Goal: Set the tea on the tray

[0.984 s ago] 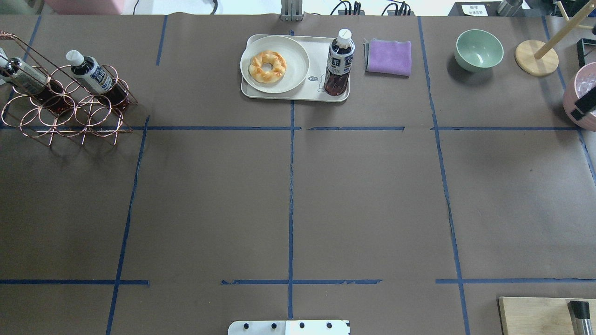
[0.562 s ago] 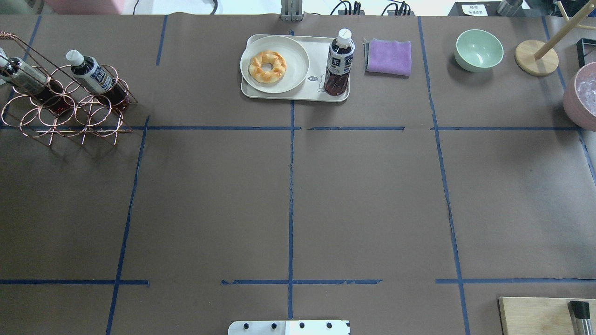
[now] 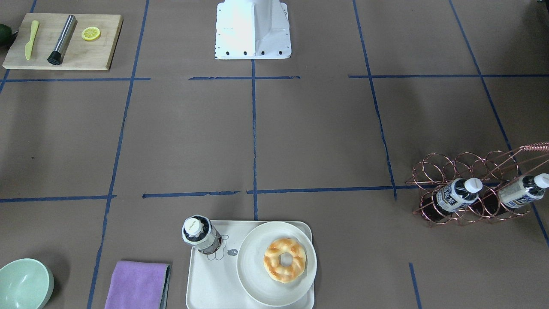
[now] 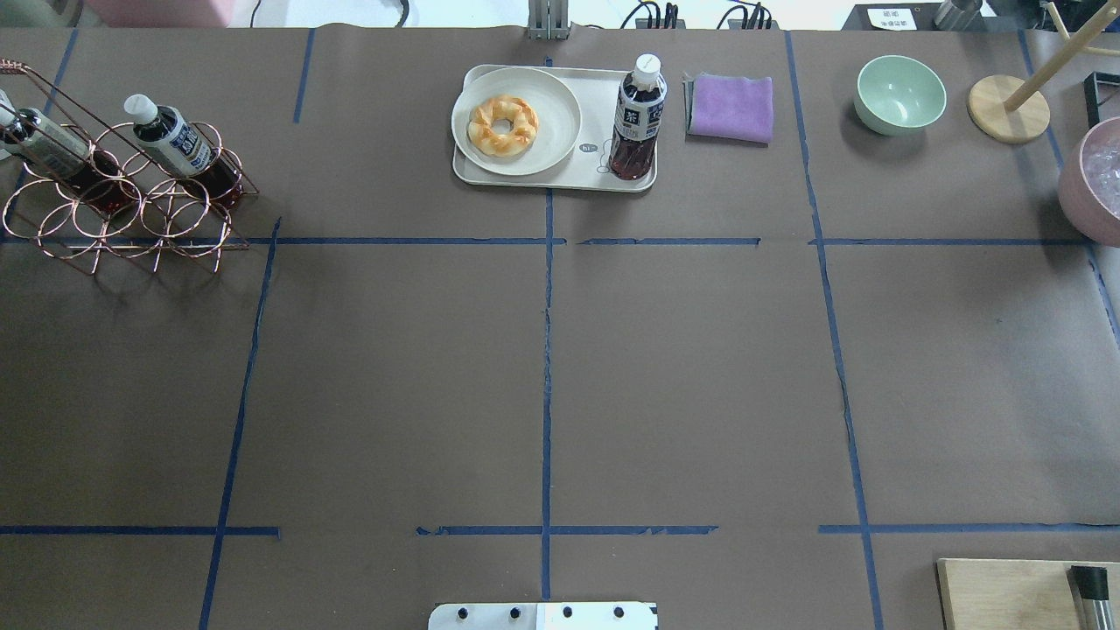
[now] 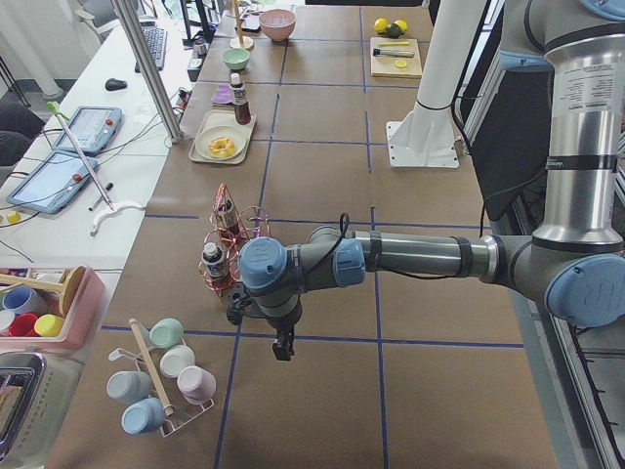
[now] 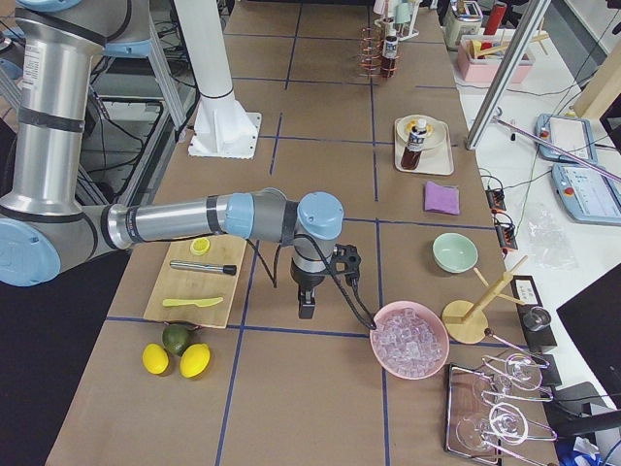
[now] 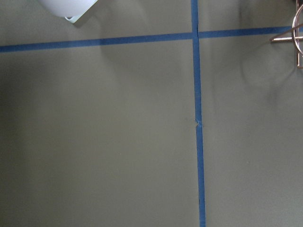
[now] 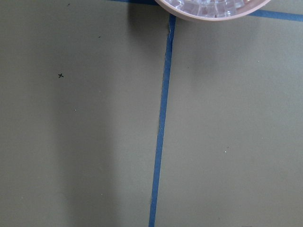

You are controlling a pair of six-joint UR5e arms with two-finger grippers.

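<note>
A tea bottle with a white cap stands upright on the right end of the off-white tray, beside the bear drawing. It also shows in the front-facing view, on the tray. Two like bottles lie in the copper rack. My left gripper shows only in the exterior left view, pointing down near the rack. My right gripper shows only in the exterior right view, beside the pink bowl. Both are open.
A round plate with a doughnut sits on the tray. A purple cloth, a green bowl, a wooden stand and a pink bowl of ice lie to the right. A cutting board is at the near right.
A dark part of the right gripper at the overhead view's right edge, over the pink bowl, has left that view. The bottle and tray have not moved.
</note>
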